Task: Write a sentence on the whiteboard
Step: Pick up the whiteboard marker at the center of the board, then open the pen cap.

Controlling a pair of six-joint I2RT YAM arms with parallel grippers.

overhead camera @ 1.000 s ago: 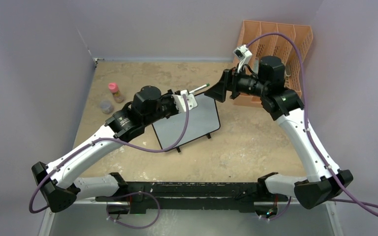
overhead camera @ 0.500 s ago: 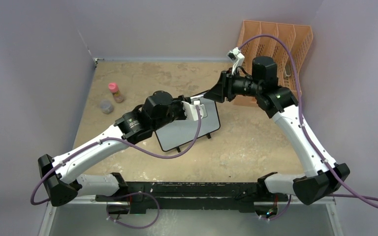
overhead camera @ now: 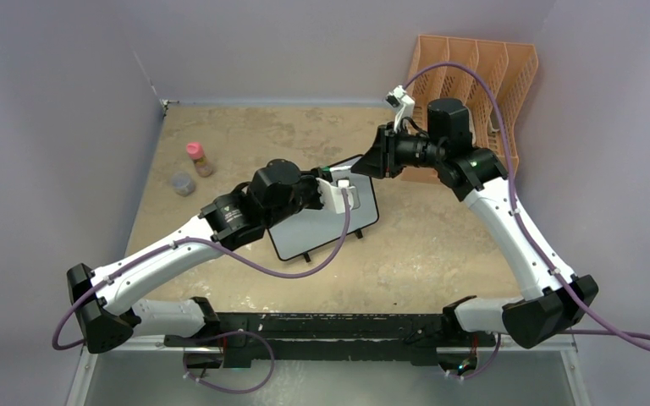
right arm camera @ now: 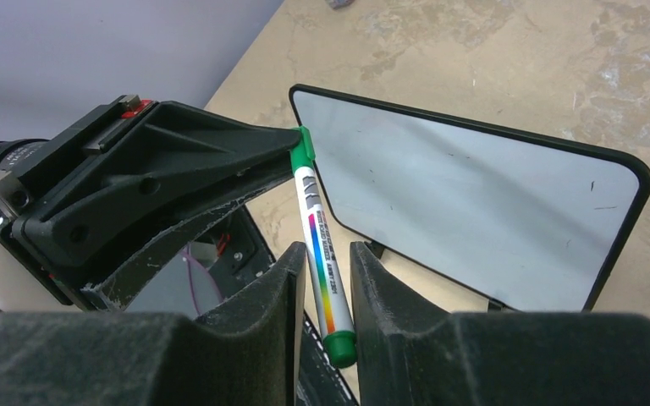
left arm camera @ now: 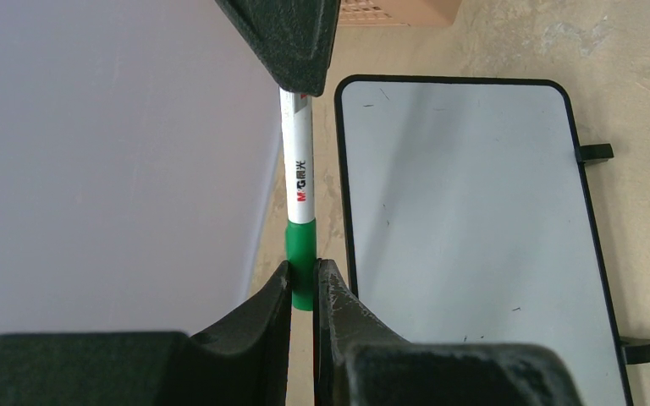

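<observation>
**Two-arm hold forming on a marker beside the whiteboard.** The left gripper (left arm camera: 303, 271) is pinched shut on the green cap (left arm camera: 302, 258) of the marker (left arm camera: 299, 169). The right gripper (right arm camera: 326, 251) is closing around the white barrel near its opposite, green-tipped end. The grippers face each other along the marker's axis, so the marker hangs in the air between them. It runs alongside one long edge of the board and does not touch it.

The whiteboard (overhead camera: 322, 227) lies flat and skewed on the table (overhead camera: 423, 254) between the arms, with its feet (left arm camera: 597, 153) jutting from one long edge. Its face is blank apart from a few specks, and no sentence is on it yet.

The opposed grips suit uncapping: one arm can anchor the barrel while the other can draw the cap straight off along the axis. That appears to be the step in hand, so the task is at an early stage. Holding the marker clear of the board probably guards against stray marks or a nudge to the board. A pull off the axis could twist the barrel in the right gripper. An orange rack (overhead camera: 474, 68) stands at the far right, apart from the work.
</observation>
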